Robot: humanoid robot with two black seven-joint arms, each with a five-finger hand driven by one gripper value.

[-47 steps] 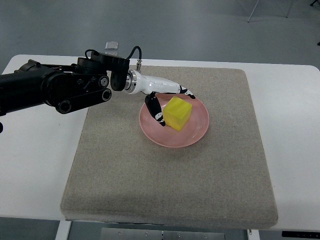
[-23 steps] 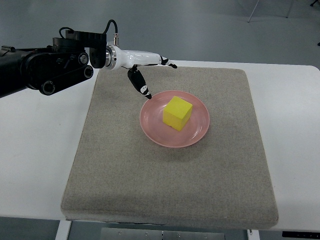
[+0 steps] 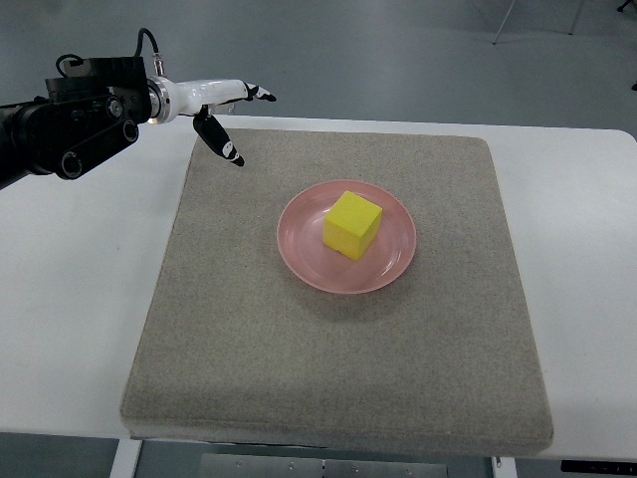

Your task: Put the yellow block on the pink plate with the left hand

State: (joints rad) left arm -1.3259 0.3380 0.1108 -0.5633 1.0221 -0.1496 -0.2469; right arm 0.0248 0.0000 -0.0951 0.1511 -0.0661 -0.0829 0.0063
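A yellow block (image 3: 352, 225) sits on the pink plate (image 3: 394, 264) near the middle of the grey mat. My left hand (image 3: 237, 119) is up at the far left corner of the mat, well apart from the plate. Its white fingers with black tips are spread and hold nothing. The black left arm (image 3: 70, 124) comes in from the picture's left edge. The right arm does not show.
The grey mat (image 3: 338, 378) covers most of the white table (image 3: 75, 309). The table's bare white surface shows left and right of the mat. Grey floor lies beyond the far edge.
My left hand has let go of the yellow block and drawn back up and to the left, away from the plate. The block stays on the plate.
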